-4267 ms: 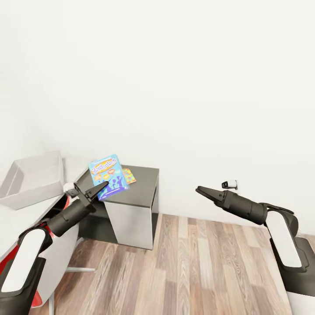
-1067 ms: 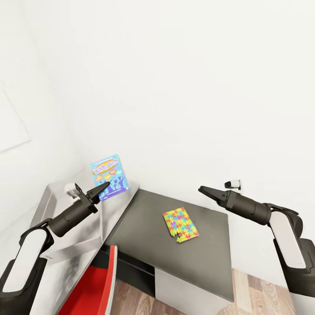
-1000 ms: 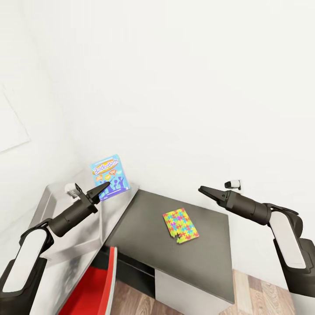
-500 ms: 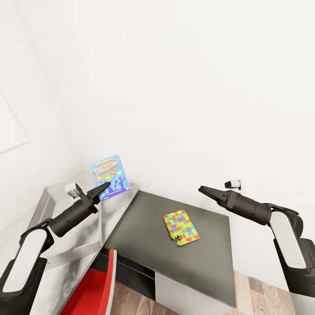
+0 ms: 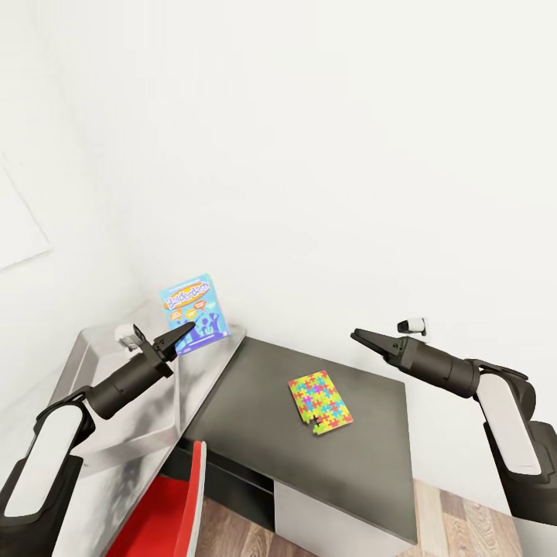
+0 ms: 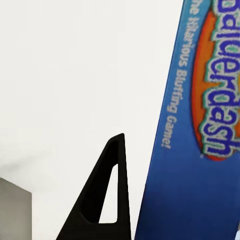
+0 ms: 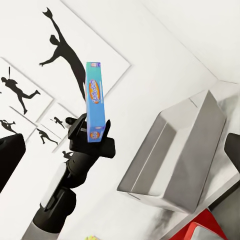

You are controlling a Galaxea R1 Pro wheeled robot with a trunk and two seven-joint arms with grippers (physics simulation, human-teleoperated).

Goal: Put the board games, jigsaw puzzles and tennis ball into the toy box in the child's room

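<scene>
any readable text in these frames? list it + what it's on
"Balderdash": title on the blue board game held upright in the left claw; the left wrist view cuts it to "alderdash".
"...e Hilarious Bluffing Game!": tagline beside the title, start cut off, left wrist view.
Smaller print on the box front in the head view: too small to read.
Jigsaw puzzle on the table: no text.

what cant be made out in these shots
- Toy box: its inside is hidden by its own walls in the right wrist view; the left arm crosses it in the head view.
- Blue board game: its print is cut by the left wrist view's edge.
</scene>
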